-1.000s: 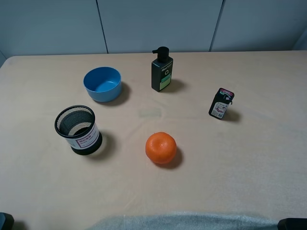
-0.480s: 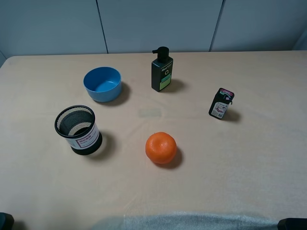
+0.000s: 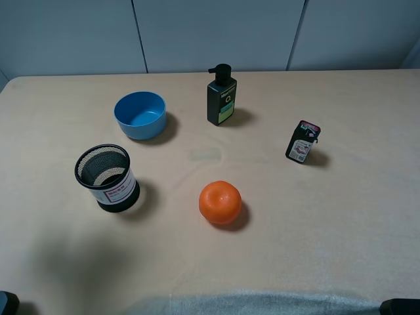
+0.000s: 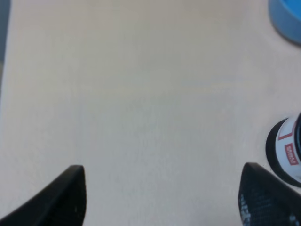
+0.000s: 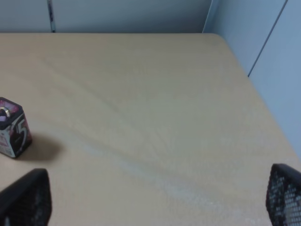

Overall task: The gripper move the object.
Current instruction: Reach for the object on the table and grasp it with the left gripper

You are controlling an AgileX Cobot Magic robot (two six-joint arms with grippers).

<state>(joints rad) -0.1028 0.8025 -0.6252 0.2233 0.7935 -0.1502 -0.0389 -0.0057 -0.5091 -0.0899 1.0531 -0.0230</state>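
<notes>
The mesh pen cup (image 3: 107, 178), not yet grasped
It is stood upright on the worktop's (image 3: 341, 223) left; the left tool (image 4: 162, 193) is held wide apart, empty, presumably to straddle it; the right tool (image 5: 155, 202) is likewise spread, empty.

One mesh pen cup (image 3: 107, 177), one blue bowl (image 3: 140, 115), one pump bottle (image 3: 221, 97), one orange (image 3: 220, 202), one small box (image 3: 302, 142).

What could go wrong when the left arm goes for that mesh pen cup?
The pen cup sits off to one side of the open left gripper, not between its fingers; a straight advance might clip its wall and tip it. The blue bowl stands beyond the cup, so a shoved cup could knock into it.
</notes>
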